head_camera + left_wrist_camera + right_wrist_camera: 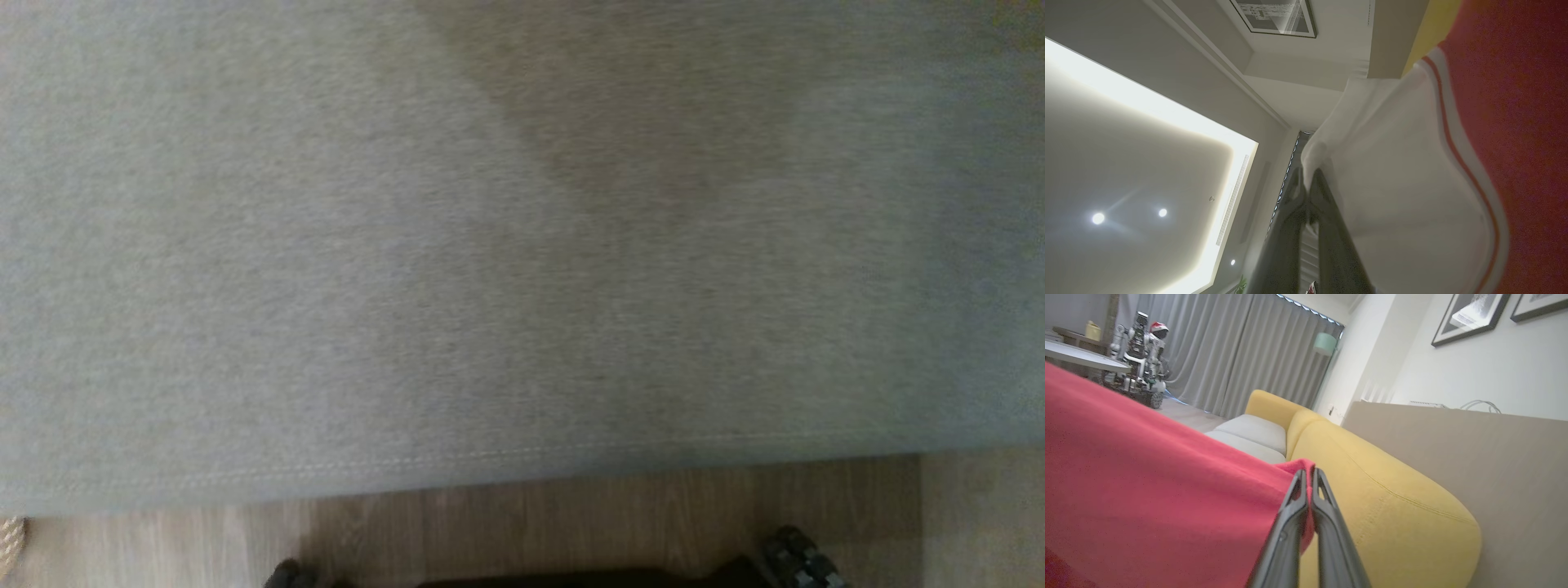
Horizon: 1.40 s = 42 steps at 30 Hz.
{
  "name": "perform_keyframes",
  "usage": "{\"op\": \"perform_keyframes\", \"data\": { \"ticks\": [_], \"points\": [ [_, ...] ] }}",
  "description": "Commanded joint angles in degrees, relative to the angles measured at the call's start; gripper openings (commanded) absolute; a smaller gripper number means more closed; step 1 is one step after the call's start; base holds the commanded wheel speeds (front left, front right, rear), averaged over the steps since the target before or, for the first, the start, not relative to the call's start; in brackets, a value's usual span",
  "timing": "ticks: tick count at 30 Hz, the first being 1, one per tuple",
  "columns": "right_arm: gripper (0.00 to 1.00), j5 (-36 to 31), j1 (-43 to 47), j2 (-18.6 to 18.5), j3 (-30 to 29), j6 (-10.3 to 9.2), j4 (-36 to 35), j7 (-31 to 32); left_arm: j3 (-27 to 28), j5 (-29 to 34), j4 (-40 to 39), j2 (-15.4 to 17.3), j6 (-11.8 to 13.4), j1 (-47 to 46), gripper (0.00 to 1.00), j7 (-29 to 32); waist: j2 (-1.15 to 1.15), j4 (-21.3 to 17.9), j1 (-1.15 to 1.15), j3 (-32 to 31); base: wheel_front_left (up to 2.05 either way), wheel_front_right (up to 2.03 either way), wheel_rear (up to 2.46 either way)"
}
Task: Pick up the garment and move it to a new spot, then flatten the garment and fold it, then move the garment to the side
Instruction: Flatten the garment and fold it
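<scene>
Yellow sofa (1372, 490) in the background. Red garment (1147, 490) hangs between both arms. Left gripper (1307, 176) fingers pinched shut on its white sleeve (1404, 183) edge; right gripper (1309, 473) fingers clamped on a red corner.

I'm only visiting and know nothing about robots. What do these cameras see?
garment: one, red with a white part, held up between both grippers
sofa: one, yellow with pale cushions, behind the garment
cloth surface: one, grey, above the floor
floor: pale wood, below that cloth
curtains: one set, grey, far wall
lamp: one, pale green, beside the curtains
framed pictures: two, dark frames, white wall
other robot: one, white and black, by the curtains
ceiling spotlights: three, white, left wrist view
left gripper: one, dark, shut on the garment's white part
right gripper: one, dark, shut on its red edge
</scene>
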Motion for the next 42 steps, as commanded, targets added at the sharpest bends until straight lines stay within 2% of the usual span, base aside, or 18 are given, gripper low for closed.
{"op": "perform_keyframes", "data": {
  "ticks": [1,6,10,14,17,20,22,25,30,33,35,36,37,42],
  "points": [
    [0.00,-0.91,-1.51,1.66,-0.68,-0.02,-0.65,-1.51,1.88,0.12,-1.62,2.80,1.49,-2.02,0.00,-0.18,0.00,2.15,-0.01,1.94,0.00,0.00,0.00],
    [0.00,-1.86,0.60,2.26,-2.28,-0.02,7.28,-5.94,-1.95,-0.80,-8.12,4.53,4.97,6.12,0.00,-0.18,0.00,4.77,-0.01,3.84,0.00,0.00,0.00],
    [0.00,-1.39,3.99,2.68,-3.23,-0.02,13.43,-8.59,-4.39,-5.09,-10.37,3.88,6.50,13.95,0.00,-0.19,0.00,5.81,-0.01,3.94,0.00,0.00,0.00],
    [0.00,1.25,10.46,3.93,-3.91,-0.02,20.07,-9.86,-6.70,-10.59,-12.02,2.11,8.46,24.94,0.00,-0.19,0.00,6.02,-0.01,0.84,0.00,0.00,0.00],
    [0.00,4.17,16.15,4.36,-3.71,-0.02,24.67,-9.65,-7.17,-15.88,-13.65,2.33,9.11,34.26,0.00,-0.19,0.00,5.26,-0.01,-2.97,0.00,0.00,0.00],
    [0.00,7.93,22.26,4.67,-3.64,-0.02,28.18,-9.38,-6.28,-23.06,-15.86,3.26,8.88,44.65,0.00,-0.19,0.00,4.01,-0.01,-7.57,0.00,0.00,0.00],
    [0.00,10.73,26.36,4.64,-3.31,-0.02,29.73,-9.43,-5.84,-27.94,-17.79,3.75,6.62,51.52,0.00,-0.19,0.00,3.32,-0.01,-10.82,0.00,0.00,0.00],
    [0.00,13.15,30.46,4.66,-2.11,-0.02,30.02,-10.21,-4.37,-30.90,-19.53,4.64,6.40,57.59,0.00,-0.19,0.00,2.48,-0.01,-13.73,0.00,0.00,0.00],
    [0.00,19.52,41.47,3.79,1.21,-0.02,26.12,-12.39,-1.47,-35.57,-24.68,6.22,6.95,72.26,0.00,-0.19,0.00,0.69,-0.01,-19.00,0.00,0.00,0.00],
    [0.00,23.77,48.56,3.25,1.94,-0.02,21.89,-12.60,-0.28,-36.79,-27.60,7.41,7.95,79.19,0.00,-0.19,0.00,-0.05,-0.01,-20.70,0.00,0.00,0.00],
    [0.00,27.42,56.49,2.33,2.58,-0.02,15.79,-11.79,0.57,-37.38,-30.47,8.32,9.30,84.42,0.00,-0.19,0.00,-0.08,-0.01,-21.82,0.00,0.00,0.00],
    [0.00,27.42,56.49,2.33,2.58,-0.02,15.79,-11.79,0.57,-37.38,-30.47,8.32,9.30,84.42,0.00,-0.19,0.00,-0.08,-0.01,-21.82,0.00,0.00,0.00],
    [0.00,29.32,62.07,1.47,2.28,-0.02,10.58,-10.62,0.73,-37.63,-32.15,8.96,10.03,87.11,0.00,-0.19,0.00,-0.04,-0.01,-22.40,0.00,0.00,0.00],
    [0.00,30.04,75.21,0.09,-0.57,-0.02,-5.73,-3.78,0.42,-38.57,-35.22,10.82,10.61,91.07,0.00,-0.15,0.00,-0.19,-0.01,-23.21,0.00,0.00,0.00]
  ]
}}
